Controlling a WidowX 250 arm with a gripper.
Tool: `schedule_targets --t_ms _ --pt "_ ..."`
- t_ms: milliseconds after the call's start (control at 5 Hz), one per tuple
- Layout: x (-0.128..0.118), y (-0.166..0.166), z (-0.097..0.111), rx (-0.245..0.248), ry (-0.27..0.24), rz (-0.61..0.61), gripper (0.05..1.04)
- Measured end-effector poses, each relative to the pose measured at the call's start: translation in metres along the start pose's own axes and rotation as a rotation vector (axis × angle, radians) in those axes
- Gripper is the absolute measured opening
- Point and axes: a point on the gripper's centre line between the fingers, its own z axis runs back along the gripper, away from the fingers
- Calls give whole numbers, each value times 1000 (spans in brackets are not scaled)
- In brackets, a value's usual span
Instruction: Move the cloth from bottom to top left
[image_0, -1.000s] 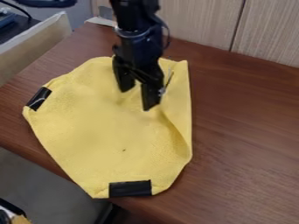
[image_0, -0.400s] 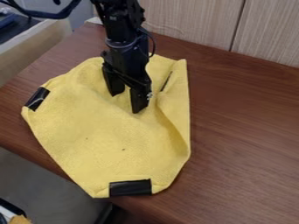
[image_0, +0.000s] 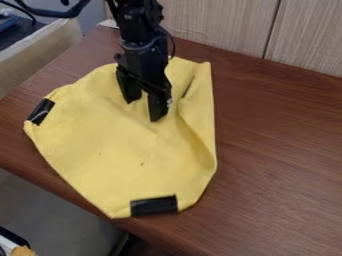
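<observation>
Two fingers (image_0: 157, 106) of the claw (image_0: 145, 110) are being held apart, wide enough for yellow fabric to be seen between them; whether any fold is being pinched cannot be told. The claw is being pointed downward over the upper part of the yellow cloth (image_0: 120, 155), its tips at the fabric. The cloth is being supported by the brown worktop (image_0: 280, 150), in the left and middle of the view, its lowest part near the worktop's edge. A long crease is being formed along its right side (note the slack fabric beside it). Two black patches are being borne by the cloth: one patch (image_0: 41, 111) at the left corner, another patch (image_0: 154, 205) at the lower edge. The worktop is being bordered behind by a wood-grain panel (image_0: 220, 30).
</observation>
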Motion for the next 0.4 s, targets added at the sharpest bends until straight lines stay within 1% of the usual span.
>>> schedule_targets --t_ms 200,400 --pt "10 21 -3 -6 1 35 1001" --pt "18 45 -5 -2 -3 64 1001"
